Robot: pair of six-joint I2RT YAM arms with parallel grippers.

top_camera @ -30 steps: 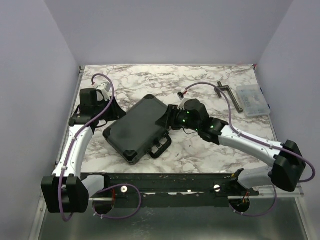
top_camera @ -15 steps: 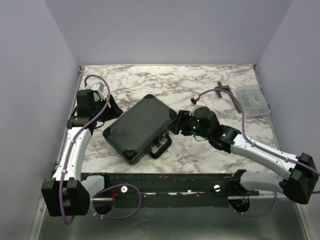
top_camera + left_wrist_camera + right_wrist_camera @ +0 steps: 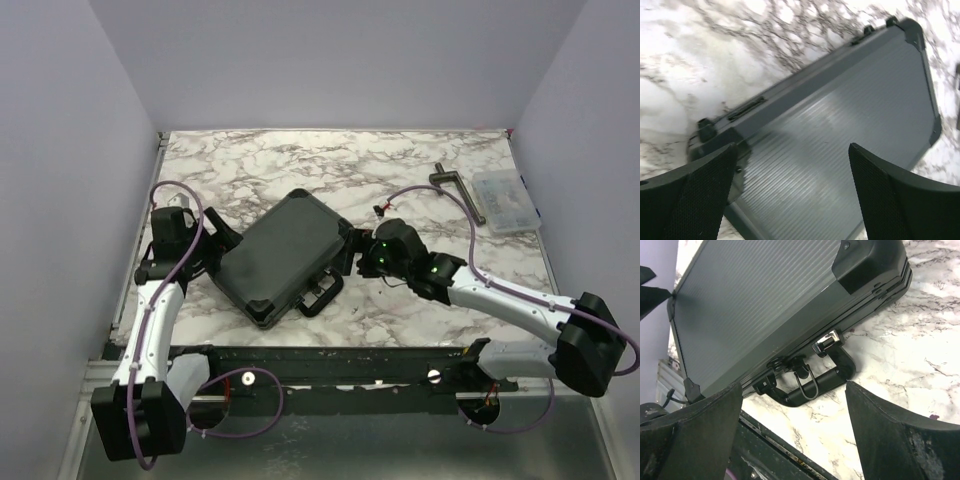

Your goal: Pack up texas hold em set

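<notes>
Flanking shut black case [image 3: 285,255] on marble worktop [image 3: 300,165]: left pincer [image 3: 218,254] over its left corner, right pincer [image 3: 352,258] off its handle [image 3: 815,385] side. Both spread wide, gripping nothing. Lid down flat, so probably standing clear of case. Latch [image 3: 827,340] beside handle: fastened or not, cannot tell.

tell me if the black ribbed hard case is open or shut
Shut: the black ribbed hard case lies flat, lid and base meeting along the handle side, no lining showing.
</notes>
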